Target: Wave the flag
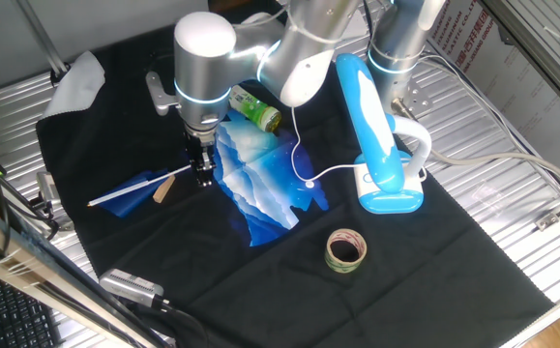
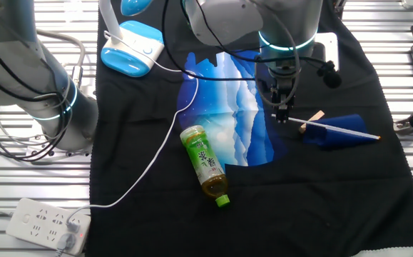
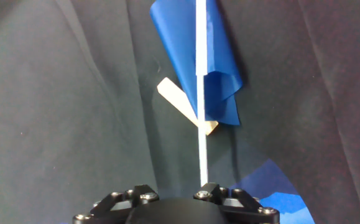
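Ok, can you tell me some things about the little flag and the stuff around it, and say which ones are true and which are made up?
1. The flag lies flat on the black cloth. True.
2. The flag's stick rests across a small wooden block. True.
3. The green bottle is standing upright. False: it lies on its side.
4. The gripper is at the stick's bare end, away from the blue part. True.
5. The roll of tape sits on top of the flag. False: it lies apart, on the far side of the blue-and-white patterned cloth.
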`<state>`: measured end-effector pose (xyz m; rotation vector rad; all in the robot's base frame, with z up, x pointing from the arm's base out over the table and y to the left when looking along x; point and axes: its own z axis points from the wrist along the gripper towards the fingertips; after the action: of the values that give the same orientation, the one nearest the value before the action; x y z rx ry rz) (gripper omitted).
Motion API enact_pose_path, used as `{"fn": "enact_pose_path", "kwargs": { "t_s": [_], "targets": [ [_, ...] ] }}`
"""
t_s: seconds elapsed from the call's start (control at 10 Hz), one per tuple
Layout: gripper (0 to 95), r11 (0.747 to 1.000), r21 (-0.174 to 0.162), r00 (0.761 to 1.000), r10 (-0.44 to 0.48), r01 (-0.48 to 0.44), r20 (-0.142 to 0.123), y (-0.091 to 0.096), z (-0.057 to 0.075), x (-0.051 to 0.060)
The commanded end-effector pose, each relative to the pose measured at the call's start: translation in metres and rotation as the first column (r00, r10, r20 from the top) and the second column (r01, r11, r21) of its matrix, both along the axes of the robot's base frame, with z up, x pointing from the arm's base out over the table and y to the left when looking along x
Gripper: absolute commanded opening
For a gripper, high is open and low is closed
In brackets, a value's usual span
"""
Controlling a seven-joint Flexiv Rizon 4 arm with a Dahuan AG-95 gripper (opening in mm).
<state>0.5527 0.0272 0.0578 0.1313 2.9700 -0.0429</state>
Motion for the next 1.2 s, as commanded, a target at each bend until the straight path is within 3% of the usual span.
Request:
{"fn": "enact_pose_path", "kwargs": {
  "t_s": [0.1, 0.5, 0.8, 1.2],
  "targets": [
    [57.0, 1.0, 0.002, 1.0, 0.001, -0.001, -0.001, 0.001, 0.006, -0.001],
    [57.0, 1.0, 0.01, 1.0, 0.009, -0.009, -0.006, 0.004, 0.018, -0.003],
    [57.0, 1.0, 0.009, 0.999, 0.028, -0.028, -0.041, 0.014, 0.043, -0.008],
    [57.0, 0.998, 0.002, 0.996, 0.059, -0.059, -0.063, 0.022, 0.062, -0.007]
  ]
}}
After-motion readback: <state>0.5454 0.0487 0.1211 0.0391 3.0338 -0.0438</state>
